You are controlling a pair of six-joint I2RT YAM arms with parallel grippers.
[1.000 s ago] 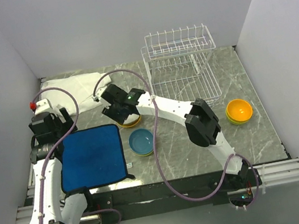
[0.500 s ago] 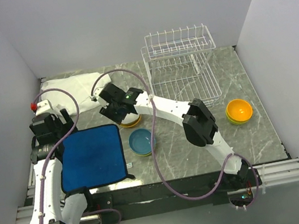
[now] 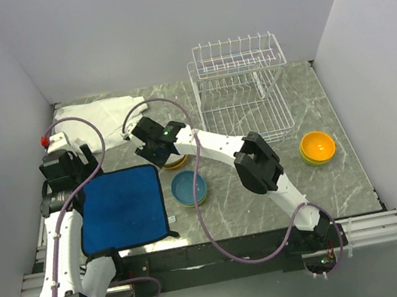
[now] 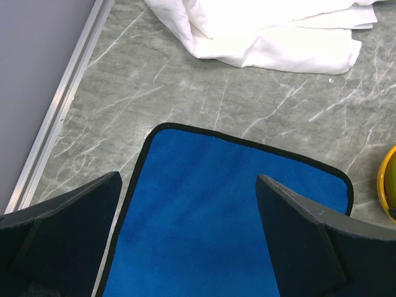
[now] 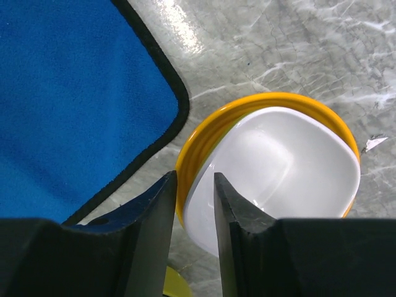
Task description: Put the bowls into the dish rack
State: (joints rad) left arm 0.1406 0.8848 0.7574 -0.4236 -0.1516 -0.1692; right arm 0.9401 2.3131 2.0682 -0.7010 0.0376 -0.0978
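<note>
Top view: your right gripper sits over the white-lined bowl, just off the far corner of the blue mat. You count three stacks of bowls: that one, a blue-topped one near it, and an orange-topped one beside the one dish rack. One white cloth lies back left.
Left wrist: left gripper is spread wide above the mat, holding nothing.
Right wrist: fingers straddle the bowl's near rim with a narrow gap. You cannot tell whether they pinch it.

Overhead view from behind, both wrist views close, sharing blue mat
</note>
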